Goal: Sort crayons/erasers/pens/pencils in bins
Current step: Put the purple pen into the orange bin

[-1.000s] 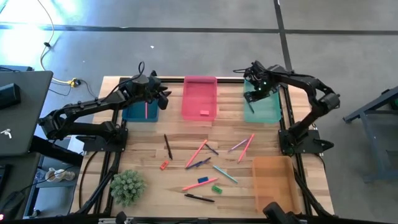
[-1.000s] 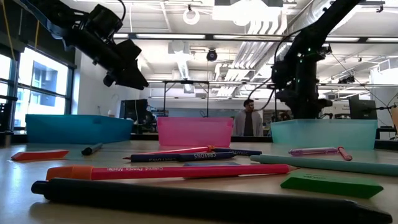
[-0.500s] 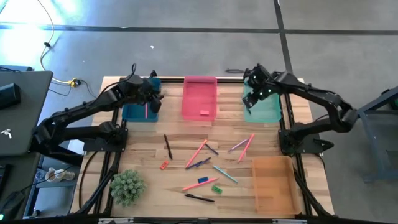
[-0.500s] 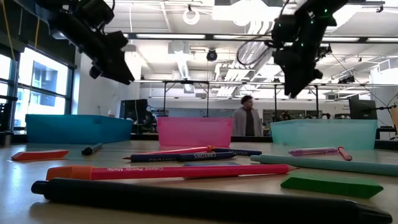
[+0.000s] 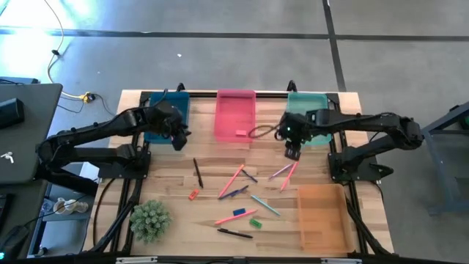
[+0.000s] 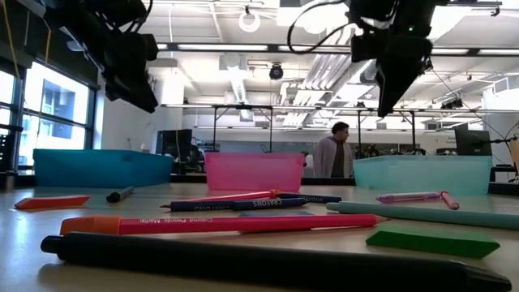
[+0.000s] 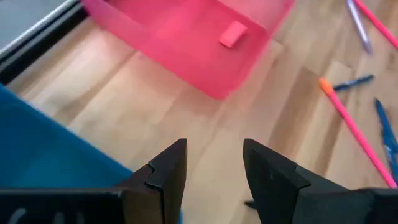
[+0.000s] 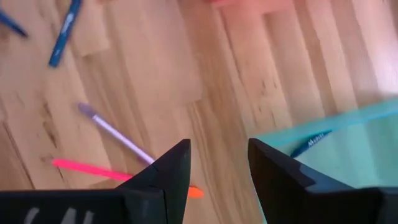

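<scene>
"CRAYONS" reads on the dark blue stick (image 6: 268,203) in low view. Orange pencil (image 6: 219,223) has small print, not legible. Blue pen (image 8: 309,144) in teal bin: blurred lettering.

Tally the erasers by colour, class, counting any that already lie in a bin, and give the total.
Pink eraser: 1, in the pink bin
Orange eraser: 1, on the table
Blue eraser: 1, on the table
Green eraser: 1, on the table
Total: 4
</scene>
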You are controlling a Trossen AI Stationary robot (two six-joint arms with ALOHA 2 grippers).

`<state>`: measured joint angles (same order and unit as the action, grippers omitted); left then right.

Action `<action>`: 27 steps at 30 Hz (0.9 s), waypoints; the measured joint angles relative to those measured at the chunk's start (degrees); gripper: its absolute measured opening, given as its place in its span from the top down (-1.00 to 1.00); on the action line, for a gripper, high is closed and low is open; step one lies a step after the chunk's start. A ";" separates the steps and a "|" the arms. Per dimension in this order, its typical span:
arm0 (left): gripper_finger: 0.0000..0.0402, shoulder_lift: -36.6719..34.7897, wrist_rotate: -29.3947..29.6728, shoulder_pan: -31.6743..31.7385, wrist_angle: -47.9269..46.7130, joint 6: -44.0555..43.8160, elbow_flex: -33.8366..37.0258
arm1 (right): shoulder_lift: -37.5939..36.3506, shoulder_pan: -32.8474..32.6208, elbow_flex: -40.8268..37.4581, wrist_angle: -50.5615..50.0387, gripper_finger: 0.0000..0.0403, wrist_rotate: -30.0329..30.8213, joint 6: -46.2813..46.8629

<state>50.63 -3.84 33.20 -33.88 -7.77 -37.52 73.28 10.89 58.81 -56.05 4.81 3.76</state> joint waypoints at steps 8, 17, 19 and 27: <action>0.28 0.00 0.19 -5.49 0.43 -3.69 0.00 | 0.00 -6.19 -1.41 -0.28 0.24 0.53 -1.22; 0.28 0.02 2.53 -9.67 0.71 -5.80 0.00 | 0.32 -11.89 -7.26 5.90 0.24 -0.77 -1.08; 0.28 0.02 3.23 -10.24 0.73 -5.80 0.00 | 1.23 -13.14 -7.58 7.17 0.24 -0.81 -2.51; 0.28 0.04 3.79 -11.57 0.97 -8.14 0.02 | 9.82 -15.62 -7.61 10.59 0.24 -2.38 -9.55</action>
<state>50.68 -0.05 21.62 -32.91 -15.91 -37.50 83.09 -4.74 51.20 -45.46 2.44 -5.80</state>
